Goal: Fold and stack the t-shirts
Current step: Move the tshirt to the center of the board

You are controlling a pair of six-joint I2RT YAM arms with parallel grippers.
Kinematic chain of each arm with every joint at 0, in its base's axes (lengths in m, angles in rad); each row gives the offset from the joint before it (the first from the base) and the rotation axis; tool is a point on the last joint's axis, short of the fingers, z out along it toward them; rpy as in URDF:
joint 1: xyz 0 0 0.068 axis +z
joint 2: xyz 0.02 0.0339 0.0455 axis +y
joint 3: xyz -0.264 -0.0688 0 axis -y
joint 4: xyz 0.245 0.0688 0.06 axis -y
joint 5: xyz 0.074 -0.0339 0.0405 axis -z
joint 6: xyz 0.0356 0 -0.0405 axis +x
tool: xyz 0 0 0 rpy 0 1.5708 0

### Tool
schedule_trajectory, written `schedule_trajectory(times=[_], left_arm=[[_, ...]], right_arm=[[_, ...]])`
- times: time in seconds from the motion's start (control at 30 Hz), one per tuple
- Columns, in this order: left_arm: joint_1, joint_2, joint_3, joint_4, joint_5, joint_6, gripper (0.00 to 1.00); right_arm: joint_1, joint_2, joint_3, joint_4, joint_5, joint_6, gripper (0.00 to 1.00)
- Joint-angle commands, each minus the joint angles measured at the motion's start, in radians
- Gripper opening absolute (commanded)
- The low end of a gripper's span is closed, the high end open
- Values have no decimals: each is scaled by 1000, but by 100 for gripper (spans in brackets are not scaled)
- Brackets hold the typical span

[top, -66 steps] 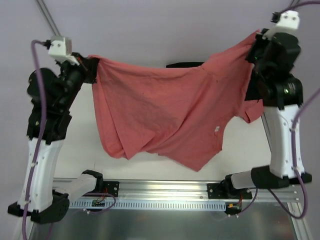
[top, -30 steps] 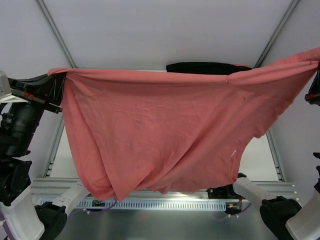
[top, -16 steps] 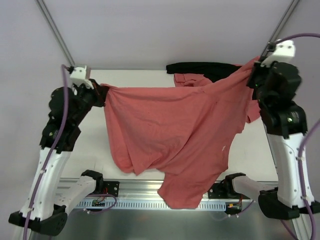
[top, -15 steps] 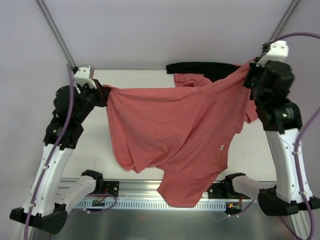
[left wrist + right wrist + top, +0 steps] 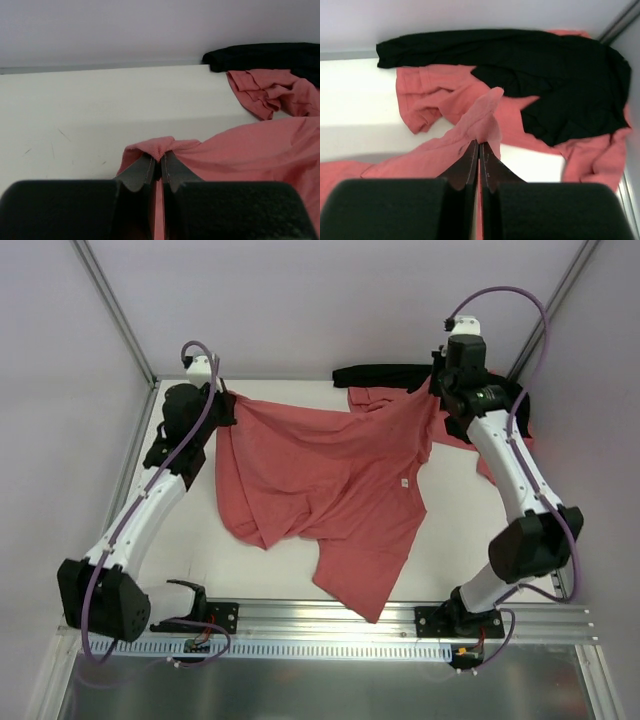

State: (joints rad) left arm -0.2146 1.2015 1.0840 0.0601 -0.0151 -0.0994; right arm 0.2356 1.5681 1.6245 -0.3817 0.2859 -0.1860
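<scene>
A salmon-red t-shirt [image 5: 330,480] is stretched between my two grippers over the white table, its lower part trailing toward the near edge. My left gripper [image 5: 228,405] is shut on its far-left corner, seen pinched in the left wrist view [image 5: 161,152]. My right gripper [image 5: 437,390] is shut on its far-right corner, seen pinched in the right wrist view [image 5: 480,142]. More salmon-red t-shirts [image 5: 440,95] lie crumpled at the back right, partly under a black garment [image 5: 550,65].
The black garment [image 5: 390,374] lies along the back edge of the table [image 5: 190,540]. A metal rail [image 5: 330,620] runs along the near edge. Frame posts [image 5: 110,300] rise at the back corners.
Both arms have dropped from high up and reached toward the back of the table. The shirt has gone from hanging in the air to lying mostly on the table.
</scene>
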Motion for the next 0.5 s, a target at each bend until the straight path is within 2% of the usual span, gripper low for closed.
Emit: schedule_trajectory(times=[0.0, 0.07, 0.13, 0.17, 0.23, 0.27, 0.3, 0.33, 0.47], left_arm=[[7, 116, 62, 156, -39, 18, 0], [7, 173, 99, 164, -49, 23, 0], [7, 257, 161, 168, -68, 33, 0], [7, 311, 213, 158, -91, 33, 5], [7, 355, 260, 147, -146, 35, 16], [7, 384, 283, 176, -149, 41, 30], [7, 391, 287, 199, -163, 50, 94], [7, 398, 307, 210, -184, 52, 99], [7, 385, 359, 120, -149, 85, 99]], right_arm=[[-5, 112, 147, 139, -34, -21, 0], [-18, 186, 243, 161, -77, -27, 0], [-54, 295, 305, 190, -97, 38, 1], [-68, 335, 384, 194, -108, 60, 5], [-79, 450, 470, 202, -116, 63, 34], [-93, 478, 536, 205, -131, 69, 51], [-97, 512, 552, 207, -133, 86, 75], [-104, 518, 557, 222, -142, 92, 99], [-130, 489, 529, 201, -143, 102, 99]])
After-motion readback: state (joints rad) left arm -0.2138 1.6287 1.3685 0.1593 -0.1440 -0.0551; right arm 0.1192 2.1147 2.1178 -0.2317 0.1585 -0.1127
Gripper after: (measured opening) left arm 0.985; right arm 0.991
